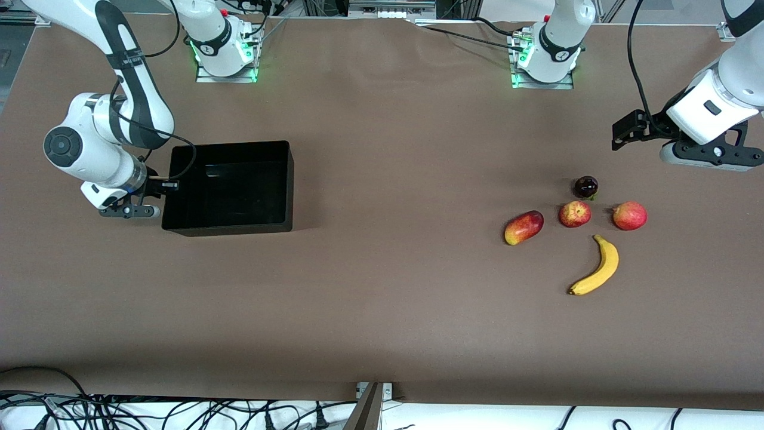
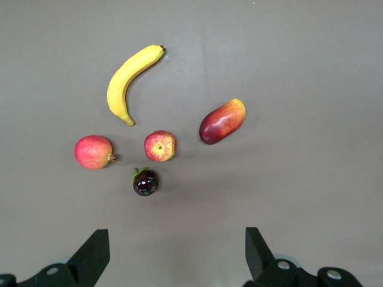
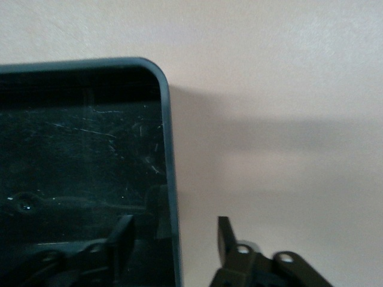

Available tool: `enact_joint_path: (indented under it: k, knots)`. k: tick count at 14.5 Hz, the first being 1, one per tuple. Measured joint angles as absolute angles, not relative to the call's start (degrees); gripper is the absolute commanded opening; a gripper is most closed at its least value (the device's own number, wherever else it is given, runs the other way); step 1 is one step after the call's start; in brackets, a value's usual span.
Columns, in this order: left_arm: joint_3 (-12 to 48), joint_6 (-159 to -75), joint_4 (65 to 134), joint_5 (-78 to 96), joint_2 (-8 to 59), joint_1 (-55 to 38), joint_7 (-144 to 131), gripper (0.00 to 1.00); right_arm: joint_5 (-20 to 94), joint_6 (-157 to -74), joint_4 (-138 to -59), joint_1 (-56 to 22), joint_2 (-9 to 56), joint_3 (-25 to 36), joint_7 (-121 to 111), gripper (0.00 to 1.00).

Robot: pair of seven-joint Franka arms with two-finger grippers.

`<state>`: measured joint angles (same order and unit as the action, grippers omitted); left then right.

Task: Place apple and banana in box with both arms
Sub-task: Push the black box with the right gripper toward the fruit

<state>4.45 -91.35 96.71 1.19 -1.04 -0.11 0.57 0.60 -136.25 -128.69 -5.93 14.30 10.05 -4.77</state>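
The red apple [image 1: 575, 214] [image 2: 160, 146] lies among other fruits toward the left arm's end of the table. The yellow banana [image 1: 597, 266] [image 2: 127, 81] lies nearer to the front camera than the apple. My left gripper [image 1: 624, 131] [image 2: 175, 239] hangs open and empty over the table near the fruits. The black box [image 1: 290, 179] [image 3: 167, 131] stands empty toward the right arm's end. My right gripper [image 1: 156, 197] [image 3: 174, 230] straddles the box's end wall, one finger inside and one outside, with gaps on both sides.
A pink-red round fruit [image 1: 630, 215] [image 2: 93, 152] and a red-and-yellow mango-like fruit [image 1: 523, 227] [image 2: 222, 121] flank the apple. A small dark fruit [image 1: 586, 187] [image 2: 145, 182] sits just farther from the front camera. Cables [image 1: 179, 412] run below the table's near edge.
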Motion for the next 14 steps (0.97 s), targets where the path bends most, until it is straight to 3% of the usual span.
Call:
enact_joint_path:
  k: [1,9,14]
  knots:
    - [4.45,-91.35,96.71,1.19,-1.04,-0.11,0.57,1.00,0.60,-136.30,-128.80,-5.89,14.52,10.05,-4.77,0.00]
    - [4.45,-91.35,96.71,1.19,-1.04,-0.11,0.57,1.00,0.69,-135.07,-128.29,-5.85,13.79,9.91,-4.89,0.00]
    - [4.45,-91.35,96.71,1.19,-1.04,-0.12,0.57,1.00,4.09,-126.93,-121.71,-5.99,12.37,5.37,-4.79,0.00]
